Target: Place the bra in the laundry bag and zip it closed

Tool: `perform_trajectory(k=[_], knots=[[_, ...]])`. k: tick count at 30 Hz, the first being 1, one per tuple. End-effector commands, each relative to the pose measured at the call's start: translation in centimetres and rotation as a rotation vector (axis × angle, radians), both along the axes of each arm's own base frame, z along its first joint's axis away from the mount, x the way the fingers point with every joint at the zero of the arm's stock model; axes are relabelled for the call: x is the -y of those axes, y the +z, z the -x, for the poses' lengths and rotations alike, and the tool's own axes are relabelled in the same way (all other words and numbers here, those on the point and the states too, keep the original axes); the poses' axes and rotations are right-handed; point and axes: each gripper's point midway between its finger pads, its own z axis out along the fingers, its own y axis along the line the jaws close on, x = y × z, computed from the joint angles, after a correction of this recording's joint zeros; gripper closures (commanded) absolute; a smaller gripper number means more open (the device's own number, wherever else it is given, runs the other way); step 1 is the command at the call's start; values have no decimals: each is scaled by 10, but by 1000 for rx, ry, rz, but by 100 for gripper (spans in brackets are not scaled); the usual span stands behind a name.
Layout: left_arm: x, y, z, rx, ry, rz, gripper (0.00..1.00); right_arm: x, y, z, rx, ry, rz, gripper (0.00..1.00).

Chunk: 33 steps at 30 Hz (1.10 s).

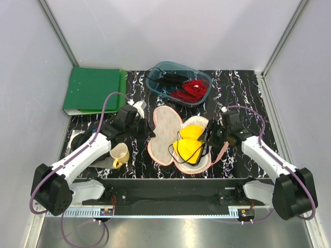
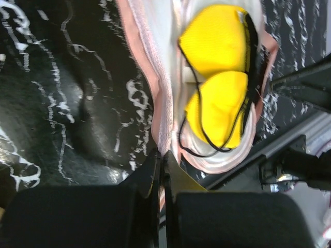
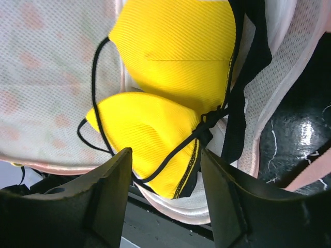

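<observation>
The laundry bag (image 1: 166, 124) lies open on the black marbled table, its two round halves spread and the pale lining facing up. The yellow bra (image 1: 189, 147) with black straps rests in the right half. My left gripper (image 1: 149, 132) is at the bag's left rim. In the left wrist view this gripper (image 2: 161, 157) is shut on the bag's pink edge (image 2: 160, 103), with the bra (image 2: 217, 103) beyond. My right gripper (image 1: 209, 137) is at the bra's right side. In the right wrist view it (image 3: 165, 165) stands open, its fingers astride the lower cup (image 3: 150, 139) over the mesh lining (image 3: 41, 77).
A blue-grey tub (image 1: 202, 77) at the back holds a red garment (image 1: 192, 89) and a black garment (image 1: 168, 80). A green binder (image 1: 93, 90) lies at the back left. A yellow mug (image 1: 120, 155) stands beside the left arm near the front edge.
</observation>
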Motion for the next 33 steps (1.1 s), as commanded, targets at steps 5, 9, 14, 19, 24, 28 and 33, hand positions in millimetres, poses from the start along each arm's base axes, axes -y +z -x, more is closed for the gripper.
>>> perform_trajectory(k=[5,9,14,19,24,28,33], knots=[[46,73,11,128,-139,85,100,49,-3,-12,-23,-118,48,43],[61,86,14,142,-158,88,100,45,-15,-17,-43,-128,18,49],[80,87,19,133,-191,79,100,29,-24,-23,-42,-109,-78,56],[104,86,21,125,-224,68,100,16,-40,-21,-65,-87,-134,59],[131,87,25,112,-255,79,100,-9,-44,-19,-87,-37,-171,68],[158,77,30,96,-281,81,100,-21,-38,-21,-87,-30,-197,68],[198,43,34,22,-311,104,100,-5,-44,-18,-99,-104,-146,58]])
